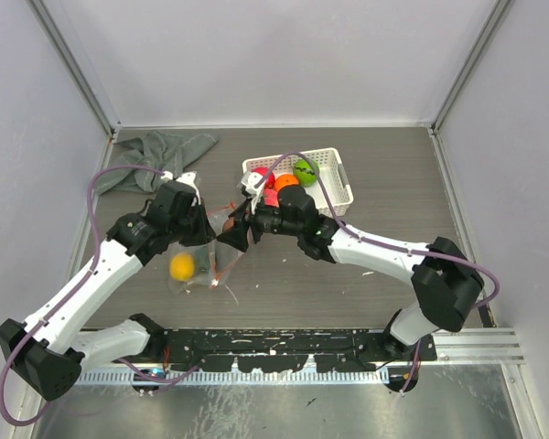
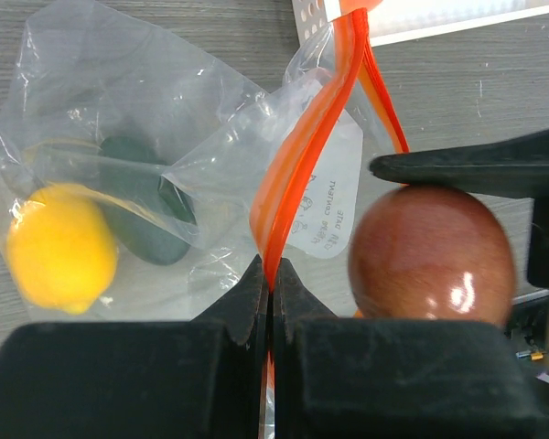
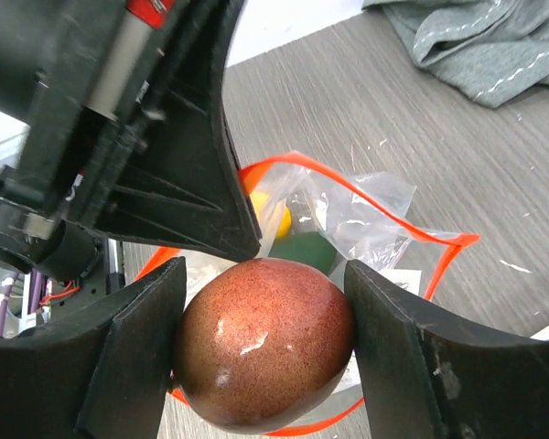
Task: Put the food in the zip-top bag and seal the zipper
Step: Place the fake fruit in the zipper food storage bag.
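Note:
The clear zip-top bag (image 2: 119, 110) lies on the table, with a yellow fruit (image 2: 62, 247) and a dark green fruit (image 2: 142, 215) inside. My left gripper (image 2: 272, 283) is shut on the orange-red zipper (image 2: 316, 128), lifting that side of the mouth. My right gripper (image 3: 263, 347) is shut on a reddish-brown fruit (image 3: 263, 366), which hangs just above the open mouth of the bag (image 3: 366, 219), ringed by the zipper (image 3: 384, 215). From above, both grippers meet over the bag (image 1: 201, 265), the left gripper (image 1: 210, 233) beside the right gripper (image 1: 233, 236).
A white lattice basket (image 1: 339, 183) at the back right holds a red fruit (image 1: 265, 178), an orange fruit (image 1: 286, 182) and a green fruit (image 1: 305, 171). A grey cloth (image 1: 156, 155) is crumpled at the back left. Walls close in on both sides.

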You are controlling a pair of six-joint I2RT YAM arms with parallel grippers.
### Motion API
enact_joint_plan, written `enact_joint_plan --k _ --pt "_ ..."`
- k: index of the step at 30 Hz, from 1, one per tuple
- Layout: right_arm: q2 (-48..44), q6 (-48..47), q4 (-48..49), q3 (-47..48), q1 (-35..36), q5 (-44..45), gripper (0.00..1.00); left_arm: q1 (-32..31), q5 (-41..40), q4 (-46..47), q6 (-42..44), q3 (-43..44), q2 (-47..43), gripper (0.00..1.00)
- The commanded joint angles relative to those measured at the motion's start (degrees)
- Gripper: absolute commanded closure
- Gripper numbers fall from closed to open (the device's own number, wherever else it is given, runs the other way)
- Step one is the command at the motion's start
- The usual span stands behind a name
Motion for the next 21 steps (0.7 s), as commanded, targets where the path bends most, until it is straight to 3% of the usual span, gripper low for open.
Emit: enact_joint_plan --k 1,21 --pt "1.41 0.40 6.06 -0.29 0.32 -0.76 0.53 0.30 1.27 2.91 0.53 2.09 -1.75 1.00" --pt "2.57 1.55 6.81 -0.90 0.35 0.10 0.21 0.30 1.13 3.71 0.44 1.12 -2.19 1.00"
